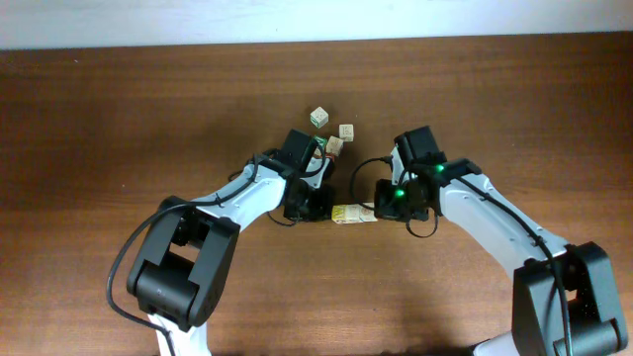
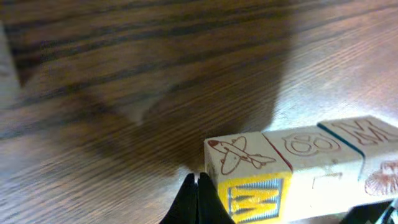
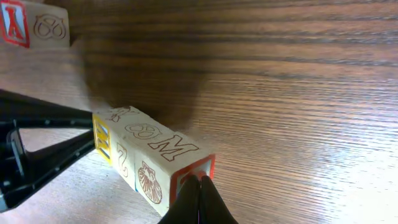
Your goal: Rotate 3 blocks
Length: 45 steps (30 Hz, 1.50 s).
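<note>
Wooden blocks (image 3: 149,158) lie in a row on the table (image 3: 298,93). Left gripper (image 2: 198,199) and right gripper (image 3: 200,196), both closed and empty, flank its ends. We judge the blocks light, rigid, smooth: press end faces.

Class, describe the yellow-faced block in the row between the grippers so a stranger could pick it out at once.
On the brown wooden table, a row of three blocks lies between the left gripper and the right gripper. Take the end block beside the left gripper's tips. Only it has an aeroplane drawn on top and a yellow side face.
</note>
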Each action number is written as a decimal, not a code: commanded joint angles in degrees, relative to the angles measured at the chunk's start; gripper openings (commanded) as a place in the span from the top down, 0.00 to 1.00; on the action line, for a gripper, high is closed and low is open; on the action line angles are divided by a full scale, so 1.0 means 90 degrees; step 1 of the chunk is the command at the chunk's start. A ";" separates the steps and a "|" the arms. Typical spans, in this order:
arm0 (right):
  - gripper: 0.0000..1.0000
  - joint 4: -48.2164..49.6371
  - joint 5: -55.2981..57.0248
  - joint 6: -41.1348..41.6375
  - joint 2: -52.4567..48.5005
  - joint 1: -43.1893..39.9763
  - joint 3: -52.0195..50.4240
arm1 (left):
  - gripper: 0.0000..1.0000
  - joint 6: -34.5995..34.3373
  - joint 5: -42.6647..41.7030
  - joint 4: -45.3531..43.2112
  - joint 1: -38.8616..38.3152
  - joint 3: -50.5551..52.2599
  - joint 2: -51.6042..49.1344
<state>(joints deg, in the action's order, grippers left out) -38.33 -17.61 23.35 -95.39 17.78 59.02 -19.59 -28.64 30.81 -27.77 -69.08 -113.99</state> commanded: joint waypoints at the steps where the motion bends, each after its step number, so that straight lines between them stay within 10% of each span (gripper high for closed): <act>1: 0.96 0.0097 -0.0500 -0.0046 0.0131 0.0352 0.0243 | 1.00 -0.0039 -0.0534 -0.0085 -0.0124 0.0007 -0.0049; 38: 0.96 0.0024 -0.0255 0.0151 -0.0168 0.0736 0.0576 | 1.00 -0.0029 -0.0495 -0.0061 -0.0095 -0.0044 -0.0044; 45: 0.96 -0.0024 -0.0257 0.0151 -0.0160 0.0736 0.0576 | 1.00 0.0134 0.1649 0.1020 0.0697 -0.0690 0.0590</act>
<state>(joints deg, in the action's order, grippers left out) -37.74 -21.12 24.47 -94.83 23.83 64.82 -19.33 -22.70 39.05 -24.64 -73.67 -113.36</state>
